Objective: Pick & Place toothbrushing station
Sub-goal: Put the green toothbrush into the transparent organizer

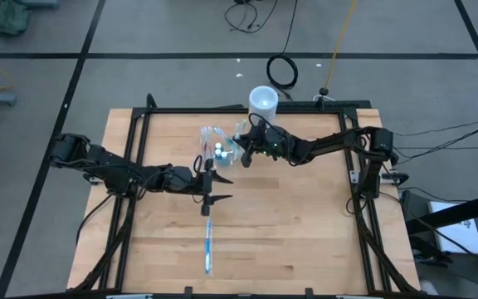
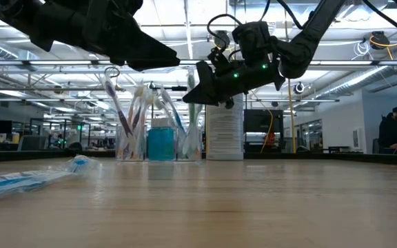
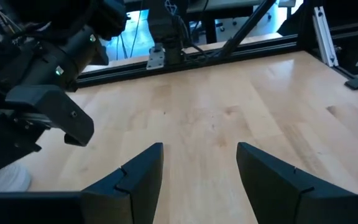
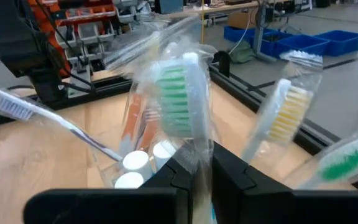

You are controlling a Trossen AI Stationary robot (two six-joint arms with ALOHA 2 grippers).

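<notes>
The toothbrushing station [image 1: 215, 143], a clear plastic holder, stands on the tabletop [image 1: 289, 224] near its far edge, beside a white cup [image 1: 263, 101]; from above its glinting outline is hard to make out. The low view shows brushes fanned upright in it around a blue tube [image 2: 160, 144]. The right gripper [image 4: 194, 177] has its jaws nearly closed on a wrapped green-bristled toothbrush [image 4: 178, 99], seen best by its wrist camera. The left gripper [image 1: 209, 186] hovers mid-table, jaws wide and empty. Another wrapped toothbrush [image 1: 208, 243] lies near the front edge.
</notes>
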